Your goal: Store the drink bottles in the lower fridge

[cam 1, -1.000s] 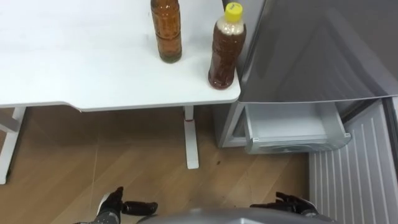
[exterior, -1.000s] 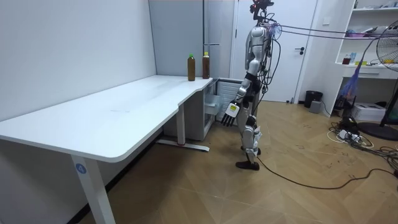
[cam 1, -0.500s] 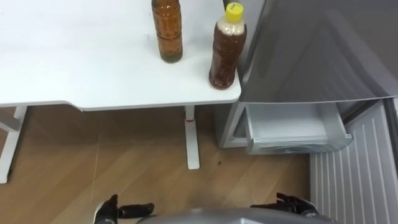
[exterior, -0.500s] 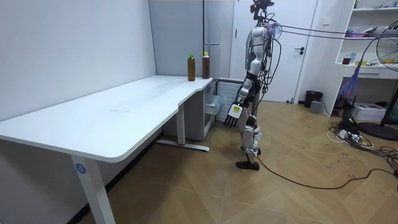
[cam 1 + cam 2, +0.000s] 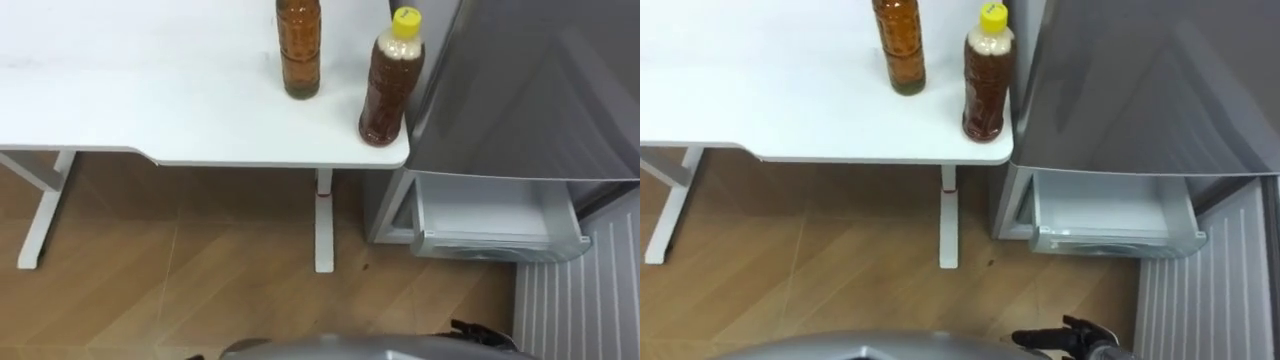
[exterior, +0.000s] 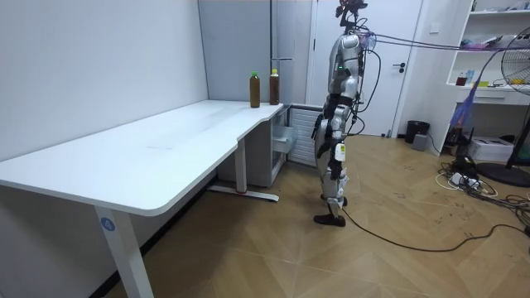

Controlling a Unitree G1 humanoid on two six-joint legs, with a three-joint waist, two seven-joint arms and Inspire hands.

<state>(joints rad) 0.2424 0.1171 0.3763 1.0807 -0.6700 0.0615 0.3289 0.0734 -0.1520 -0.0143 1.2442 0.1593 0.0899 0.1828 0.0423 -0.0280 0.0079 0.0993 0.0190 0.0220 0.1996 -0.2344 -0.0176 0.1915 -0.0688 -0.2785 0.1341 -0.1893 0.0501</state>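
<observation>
On the table (image 5: 200, 110), far right corner, you have a brown bottle (image 5: 299, 50) and a yellow-capped bottle (image 5: 388, 85) upright; fridge (image 5: 530, 90) just right, lower drawer (image 5: 490, 215) open. Right hand (image 5: 1080, 340) relaxed, empty; left hand (image 6: 339, 151) unreadable.

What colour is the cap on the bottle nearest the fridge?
Yellow; the cap shows best in the right eye view.

Yellow-capped brown bottle (image 5: 388, 85) upright at table (image 5: 150, 100) corner; second brown bottle (image 5: 299, 50) upright beside; fridge drawer (image 5: 495, 215) open.
</observation>
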